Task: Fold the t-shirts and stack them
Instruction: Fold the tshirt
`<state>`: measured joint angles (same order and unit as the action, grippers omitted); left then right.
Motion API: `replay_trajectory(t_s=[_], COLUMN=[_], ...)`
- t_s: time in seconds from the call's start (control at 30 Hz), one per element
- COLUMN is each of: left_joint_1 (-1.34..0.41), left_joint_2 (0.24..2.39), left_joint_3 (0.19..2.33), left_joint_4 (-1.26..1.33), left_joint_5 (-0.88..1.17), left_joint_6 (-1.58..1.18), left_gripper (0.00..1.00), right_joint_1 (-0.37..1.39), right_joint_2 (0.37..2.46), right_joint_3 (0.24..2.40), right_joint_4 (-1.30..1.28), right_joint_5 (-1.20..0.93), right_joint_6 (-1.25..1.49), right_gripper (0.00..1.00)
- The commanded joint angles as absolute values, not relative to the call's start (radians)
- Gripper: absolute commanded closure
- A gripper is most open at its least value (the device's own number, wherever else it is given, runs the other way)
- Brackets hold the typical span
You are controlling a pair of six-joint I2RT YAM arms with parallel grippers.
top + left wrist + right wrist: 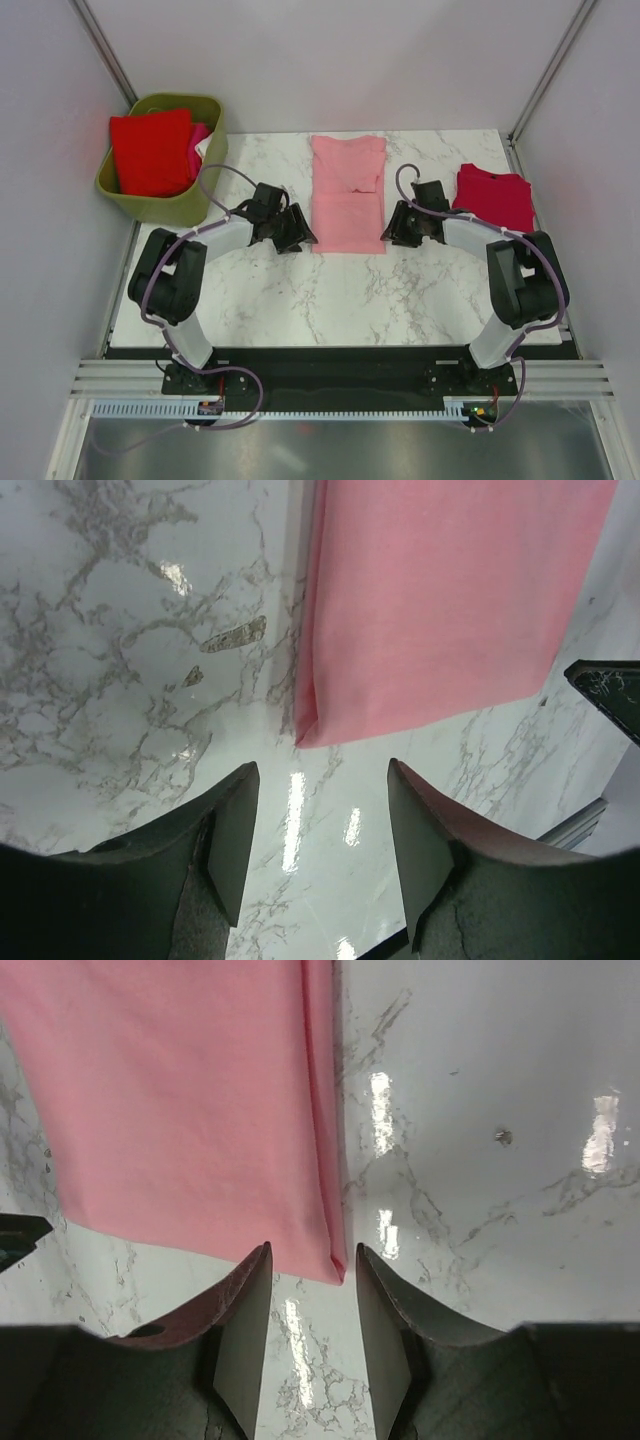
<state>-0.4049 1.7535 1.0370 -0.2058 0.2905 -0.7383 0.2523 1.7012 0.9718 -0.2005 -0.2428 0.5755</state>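
A light pink t-shirt (347,195) lies flat in a long folded strip at the middle of the table. My left gripper (302,236) sits at its near left corner, my right gripper (390,231) at its near right corner. In the left wrist view the left gripper (320,780) is open over bare marble, just short of the pink shirt's corner (310,730). The right gripper (312,1258) is open too, with the pink shirt's corner (330,1265) between its fingertips, not pinched. A folded dark crimson t-shirt (494,196) lies at the right.
An olive-green basket (205,175) stands on the table's far left corner, holding a bright red t-shirt (150,152) and a hot pink one (198,138). The left gripper's tip (20,1232) shows at the left edge of the right wrist view.
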Motion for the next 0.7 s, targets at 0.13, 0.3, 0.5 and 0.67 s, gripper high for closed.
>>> replay_trajectory(t_s=[0.13,0.3,0.5,0.67], left_joint_1=[-0.416,-0.425,-0.445,-0.453], left_joint_2=[1.766,1.795,1.821,1.835], left_joint_3=[1.019,1.025,1.040,1.040], left_joint_4=[-0.150,-0.138,-0.132,-0.129], left_joint_5=[0.259,0.259,0.261,0.258], left_joint_6=[-0.690,-0.692,-0.695,-0.699], left_gripper=[0.40,0.41,0.44,0.50], right_joint_1=[0.299,0.305,0.308,0.316], right_joint_2=[1.724,1.726,1.723,1.727], right_joint_3=[0.962,0.942,0.919,0.905], right_joint_4=[-0.153,-0.163,-0.161,-0.150], right_joint_5=[-0.236,-0.203,-0.183,-0.210], right_joint_6=[0.548,0.540,0.532,0.534], right_gripper=[0.58,0.59,0.58,0.63])
